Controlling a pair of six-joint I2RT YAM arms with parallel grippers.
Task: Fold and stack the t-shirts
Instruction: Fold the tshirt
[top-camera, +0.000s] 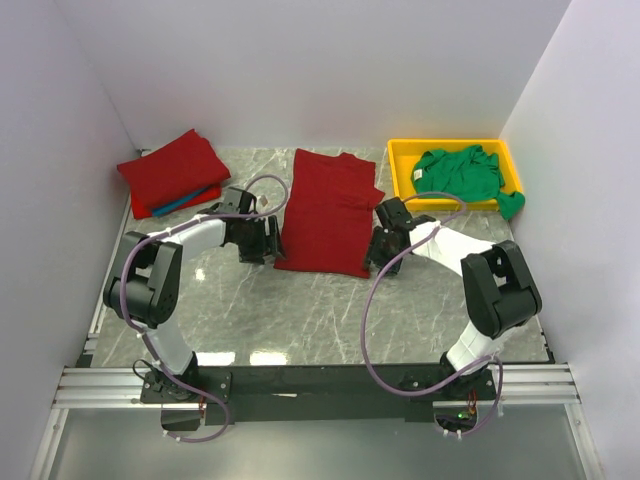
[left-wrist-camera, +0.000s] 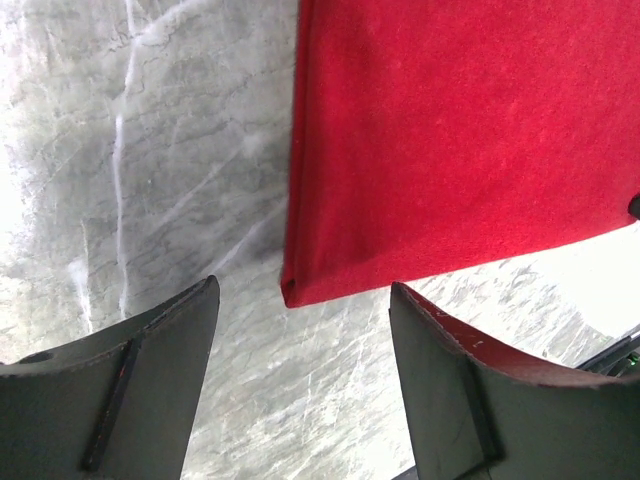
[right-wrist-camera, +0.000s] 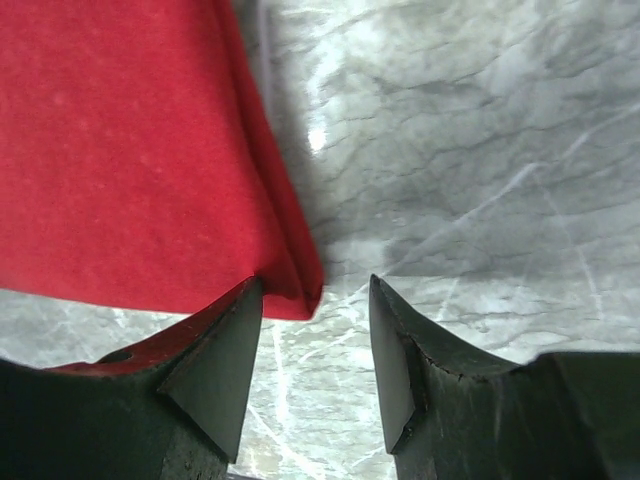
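Long dark red t-shirt (top-camera: 325, 210) flat at centre, folded red stack (top-camera: 172, 170) far left, green t-shirt (top-camera: 462, 172) heaped in yellow tray (top-camera: 400, 170) far right, left gripper (top-camera: 262, 240) spread wide astride the long shirt's near-left corner, right gripper (top-camera: 378, 255) released, near-right corner between its jaws.

- I see a dark red cloth t-shirt (top-camera: 328, 212) on the grey, white-veined marble tabletop (top-camera: 300, 310).
- Left of it: folded red pile (top-camera: 172, 168), blue edge (top-camera: 185, 202).
- Right: green crumpled shirt (top-camera: 462, 172), yellow plastic tray (top-camera: 440, 145).
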